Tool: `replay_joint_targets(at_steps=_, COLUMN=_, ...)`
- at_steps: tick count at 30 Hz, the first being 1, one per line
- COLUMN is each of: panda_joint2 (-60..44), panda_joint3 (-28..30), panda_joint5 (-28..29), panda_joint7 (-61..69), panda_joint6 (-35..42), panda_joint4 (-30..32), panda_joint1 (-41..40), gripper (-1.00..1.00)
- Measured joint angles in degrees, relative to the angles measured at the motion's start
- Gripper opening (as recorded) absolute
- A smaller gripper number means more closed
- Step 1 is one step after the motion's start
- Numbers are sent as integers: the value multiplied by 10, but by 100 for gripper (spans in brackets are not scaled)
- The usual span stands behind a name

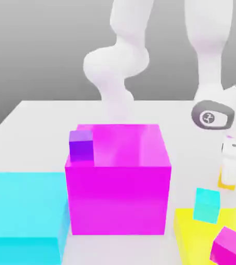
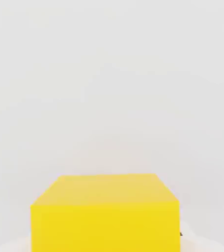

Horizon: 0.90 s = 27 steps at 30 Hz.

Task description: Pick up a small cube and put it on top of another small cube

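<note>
The small yellow-orange cube (image 1: 225, 182) rests on the white table at the exterior view's right, just behind the flat yellow block. My gripper (image 1: 228, 175) hangs straight down over it, and its lower end covers the cube's upper part. In the hand view the same cube (image 2: 105, 214) looms very close, showing its top and one side face. Other small cubes are a purple one (image 1: 81, 145) on the big magenta block, and a cyan one (image 1: 208, 205) and a magenta one (image 1: 229, 246) on the flat yellow block.
A big magenta block (image 1: 117, 191) stands in the middle, with a lower big cyan block (image 1: 24, 212) at its left. The large flat yellow block (image 1: 195, 238) lies at the front right. The arm's white links rise behind the magenta block.
</note>
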State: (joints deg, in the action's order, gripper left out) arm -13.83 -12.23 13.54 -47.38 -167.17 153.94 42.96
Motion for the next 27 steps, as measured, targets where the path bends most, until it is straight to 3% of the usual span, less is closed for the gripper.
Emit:
replay_joint_targets(at_steps=5, panda_joint2=82, panda_joint3=-23, panda_joint5=-97, panda_joint7=72, panda_joint6=68, panda_joint4=10, panda_joint1=-19, gripper=-100)
replay_joint_targets(at_steps=10, panda_joint2=110, panda_joint3=-6, panda_joint5=-138, panda_joint7=104, panda_joint6=116, panda_joint4=-11, panda_joint1=-63, gripper=-100)
replay_joint_targets(at_steps=27, panda_joint2=190, panda_joint3=68, panda_joint5=-148, panda_joint7=121, panda_joint6=272, panda_joint4=-88, panda_joint1=-199, gripper=-100)
